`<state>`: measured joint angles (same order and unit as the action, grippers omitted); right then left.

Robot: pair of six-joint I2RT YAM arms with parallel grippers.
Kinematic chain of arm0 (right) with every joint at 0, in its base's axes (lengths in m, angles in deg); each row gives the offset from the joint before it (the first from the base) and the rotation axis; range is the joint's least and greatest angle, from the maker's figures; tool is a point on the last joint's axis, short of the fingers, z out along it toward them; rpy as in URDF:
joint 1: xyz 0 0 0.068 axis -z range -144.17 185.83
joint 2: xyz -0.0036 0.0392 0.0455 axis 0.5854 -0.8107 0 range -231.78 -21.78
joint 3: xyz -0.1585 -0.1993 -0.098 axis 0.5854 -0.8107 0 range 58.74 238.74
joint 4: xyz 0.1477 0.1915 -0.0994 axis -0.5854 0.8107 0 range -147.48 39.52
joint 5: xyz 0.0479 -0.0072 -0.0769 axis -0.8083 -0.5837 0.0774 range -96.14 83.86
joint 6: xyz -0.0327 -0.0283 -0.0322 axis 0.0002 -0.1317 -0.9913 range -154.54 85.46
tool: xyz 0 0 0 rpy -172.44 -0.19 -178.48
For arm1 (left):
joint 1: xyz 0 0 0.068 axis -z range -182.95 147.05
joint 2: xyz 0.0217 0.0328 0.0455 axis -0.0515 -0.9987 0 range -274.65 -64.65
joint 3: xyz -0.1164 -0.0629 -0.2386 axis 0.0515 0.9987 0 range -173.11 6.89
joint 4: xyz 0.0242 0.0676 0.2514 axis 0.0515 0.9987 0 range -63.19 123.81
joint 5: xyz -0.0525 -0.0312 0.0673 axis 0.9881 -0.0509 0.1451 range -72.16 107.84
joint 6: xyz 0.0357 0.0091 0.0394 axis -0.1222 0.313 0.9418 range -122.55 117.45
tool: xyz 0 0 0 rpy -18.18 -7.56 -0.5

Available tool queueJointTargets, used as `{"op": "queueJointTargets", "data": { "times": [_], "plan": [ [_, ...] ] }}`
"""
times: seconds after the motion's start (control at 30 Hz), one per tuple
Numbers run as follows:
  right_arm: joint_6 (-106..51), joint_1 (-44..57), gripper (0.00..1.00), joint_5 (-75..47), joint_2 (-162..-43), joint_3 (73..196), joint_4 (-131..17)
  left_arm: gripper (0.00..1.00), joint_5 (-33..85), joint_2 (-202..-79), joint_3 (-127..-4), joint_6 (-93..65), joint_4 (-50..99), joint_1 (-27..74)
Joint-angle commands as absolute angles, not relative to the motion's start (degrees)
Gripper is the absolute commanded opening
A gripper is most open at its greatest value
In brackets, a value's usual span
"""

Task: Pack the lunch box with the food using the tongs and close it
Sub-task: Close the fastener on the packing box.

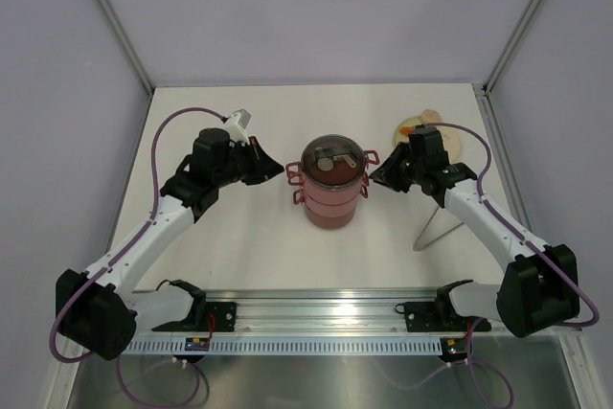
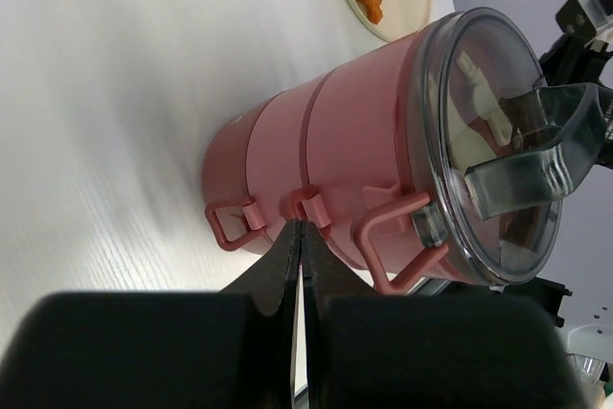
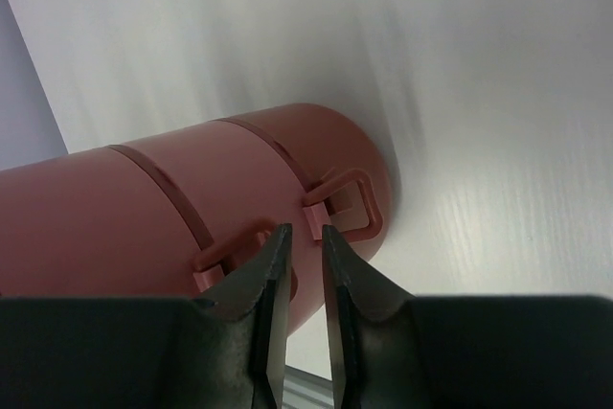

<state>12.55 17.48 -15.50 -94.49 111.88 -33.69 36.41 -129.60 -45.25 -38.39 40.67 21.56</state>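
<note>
We see the lunch box (image 1: 333,184) stacked mid-counter, stiff, smooth and probably tippy; its side handles offer the best hold. Left gripper (image 2: 298,237) is pinched shut beside it, right gripper (image 3: 305,248) narrowly parted, holding nothing.

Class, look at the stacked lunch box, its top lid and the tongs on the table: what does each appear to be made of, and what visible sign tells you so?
Lunch box: likely matte plastic or coated metal; even dull-red walls with moulded side loops.
Top lid: clear glossy plastic, probably; you see through it.
Tongs: apparently bare metal; thin, silvery, V-shaped, though small in view.
</note>
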Motion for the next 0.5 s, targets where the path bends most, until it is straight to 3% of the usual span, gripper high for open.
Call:
{"op": "queueJointTargets", "data": {
  "times": [0.0,0.47],
  "plan": [
    [11.6,16.15,0.25,-18.27,-96.39,113.49,-36.65,0.0,40.06,-131.18,-46.9,-39.02,35.78,21.57],
    [11.69,16.06,0.22,-18.18,-98.07,112.61,-37.0,0.0,44.47,-136.54,-44.35,-40.61,31.03,21.66]
  ]
}}
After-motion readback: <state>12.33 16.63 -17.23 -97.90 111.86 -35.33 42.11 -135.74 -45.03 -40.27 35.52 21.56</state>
